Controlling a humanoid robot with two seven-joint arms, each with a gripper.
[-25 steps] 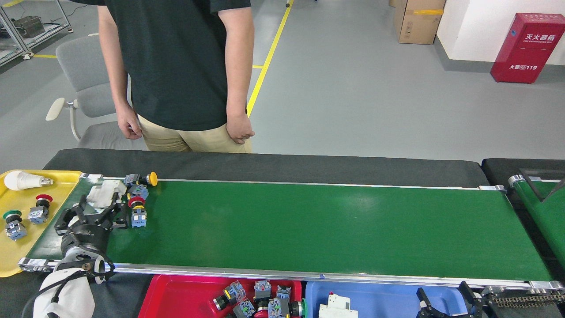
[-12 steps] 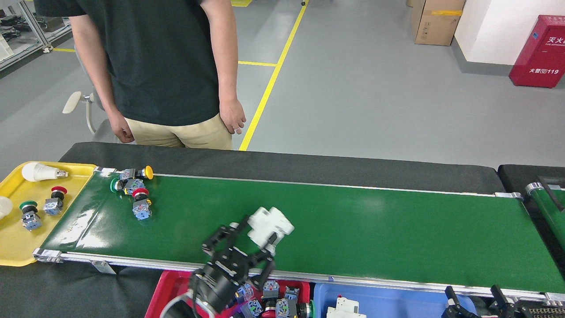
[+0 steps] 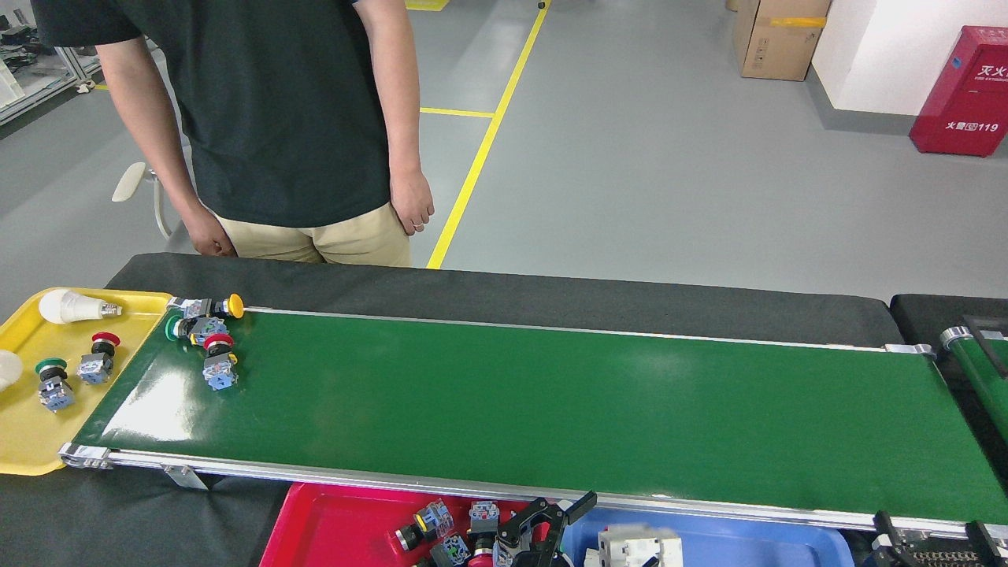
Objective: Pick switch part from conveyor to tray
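Far up-belt to our left lie the switch parts (image 3: 206,337) on the conveyor (image 3: 551,402); our left fingers (image 3: 543,524) spread empty, nearer; right fingers (image 3: 933,535) unreadable.

You look out over a smooth grey floor (image 3: 669,181) under even indoor light. A yellow line (image 3: 480,150) runs across it from twelve o'clock down toward the middle, and a short branch goes off to the left. At one o'clock a cardboard box (image 3: 776,39) stands against a white wall (image 3: 874,47). At two o'clock a red cabinet (image 3: 961,94) with white lettering stands beside that wall. At ten o'clock part of a grey chair (image 3: 138,177) shows behind a person (image 3: 268,118) in a dark shirt.
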